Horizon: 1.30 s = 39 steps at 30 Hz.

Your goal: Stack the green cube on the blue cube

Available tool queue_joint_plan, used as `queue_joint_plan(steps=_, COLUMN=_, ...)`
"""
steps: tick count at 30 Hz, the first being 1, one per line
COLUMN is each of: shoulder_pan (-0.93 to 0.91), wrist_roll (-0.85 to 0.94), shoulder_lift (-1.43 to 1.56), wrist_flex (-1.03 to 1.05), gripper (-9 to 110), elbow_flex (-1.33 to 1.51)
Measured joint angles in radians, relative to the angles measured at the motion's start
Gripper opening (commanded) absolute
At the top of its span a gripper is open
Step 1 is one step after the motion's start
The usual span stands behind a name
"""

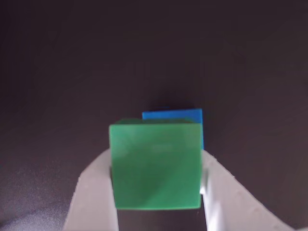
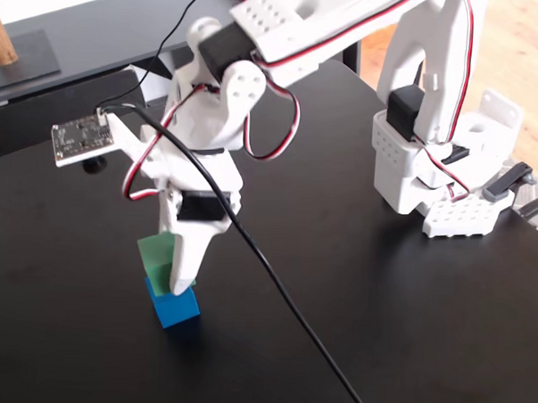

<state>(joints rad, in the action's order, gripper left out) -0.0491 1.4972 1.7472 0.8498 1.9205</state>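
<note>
- Pinched between the two white jaws of the gripper point(image 1: 159, 192): the green cube point(image 1: 155, 166), held on its left and right faces as the wrist view shows them; jaws closed on it, not spread
- Directly beneath the jaws in the fixed view: the blue cube point(image 2: 174, 305), resting on the black table point(image 2: 417, 320); green cube point(image 2: 157, 253) apparently seated on its top, though contact hard to confirm
- Peeking out behind and slightly right of the held cube in the wrist view: a strip of blue cube point(image 1: 174, 115); hence a small offset
- Probably light, rigid, matte; smooth faces likely to slip under a weak squeeze; best gripped mid-height on opposite flat faces
- Main risk on release: nudging the stack askew
</note>
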Motion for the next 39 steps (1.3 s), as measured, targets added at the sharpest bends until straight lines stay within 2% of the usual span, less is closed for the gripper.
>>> queue_joint_plan(steps=39, shoulder_pan=-0.032, wrist_roll=0.041, shoulder_lift=-0.04, wrist_flex=-0.118, gripper=5, elbow_flex=0.08)
